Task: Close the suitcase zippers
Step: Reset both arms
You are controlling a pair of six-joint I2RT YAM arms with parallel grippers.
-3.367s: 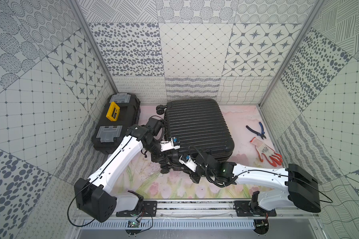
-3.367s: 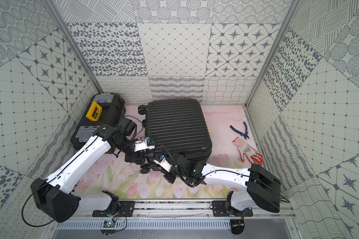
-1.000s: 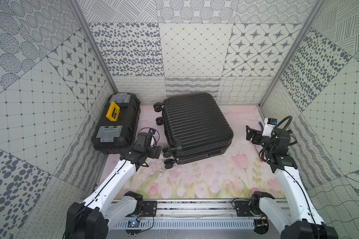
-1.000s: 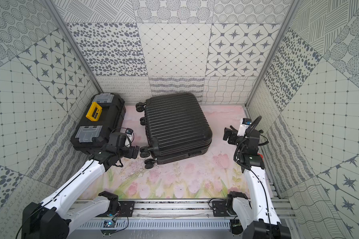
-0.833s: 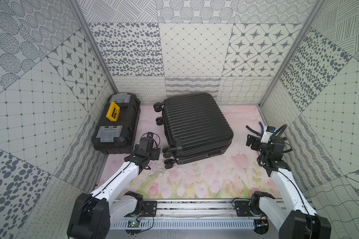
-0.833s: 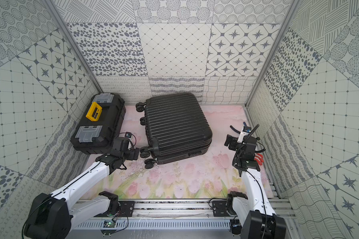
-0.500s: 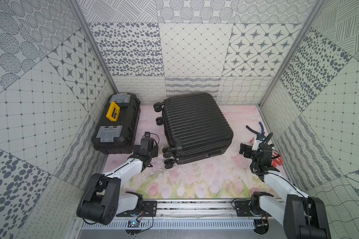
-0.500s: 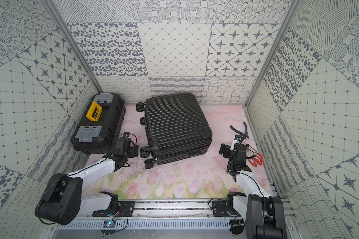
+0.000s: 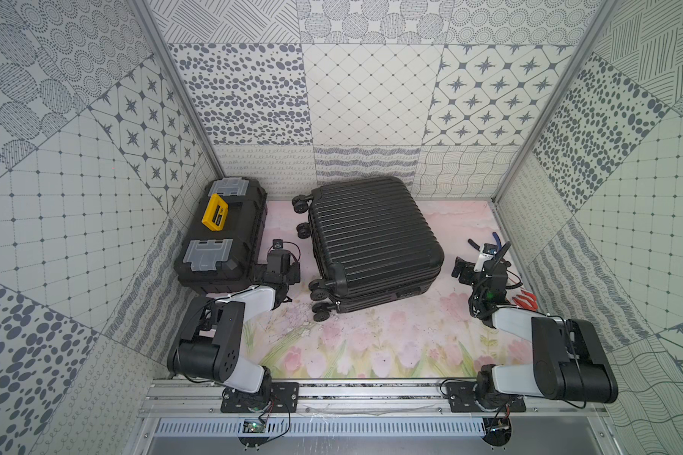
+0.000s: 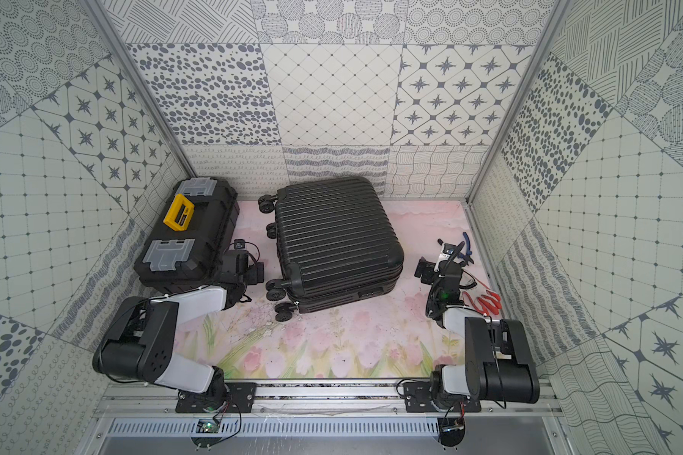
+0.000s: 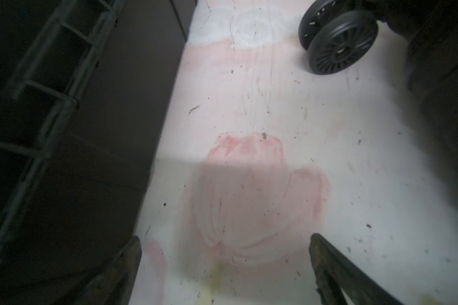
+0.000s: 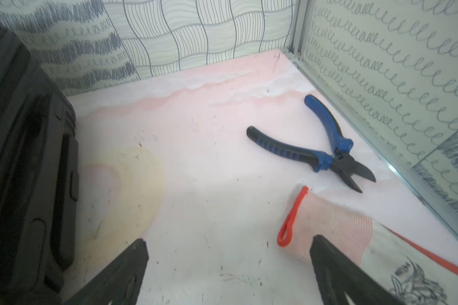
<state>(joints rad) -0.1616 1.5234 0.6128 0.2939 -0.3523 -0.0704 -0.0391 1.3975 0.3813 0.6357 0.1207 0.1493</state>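
Observation:
The black ribbed suitcase (image 9: 371,244) (image 10: 332,236) lies flat at the back middle of the mat, lid down, wheels toward the left. The zippers' seam (image 9: 375,301) runs along its near side; the pull tabs are too small to make out. My left gripper (image 9: 282,272) (image 11: 225,236) hangs open over bare mat between the toolbox and a suitcase wheel (image 11: 339,42). To the right of the suitcase (image 12: 24,158), my right gripper (image 9: 470,272) (image 12: 230,238) is open and empty, one fingertip over a glove's cuff. Neither gripper touches the suitcase.
A black toolbox (image 9: 223,236) (image 11: 64,132) with grey latches and a yellow handle stands at the back left. Blue-handled pliers (image 12: 315,148) and a white and red glove (image 12: 336,232) lie by the right wall. Both arms are folded low near the front rail.
Both arms have left the suitcase's near edge, drawn apart to its sides and folded down low. The suitcase sits a little further back and turned compared with the oldest frames.

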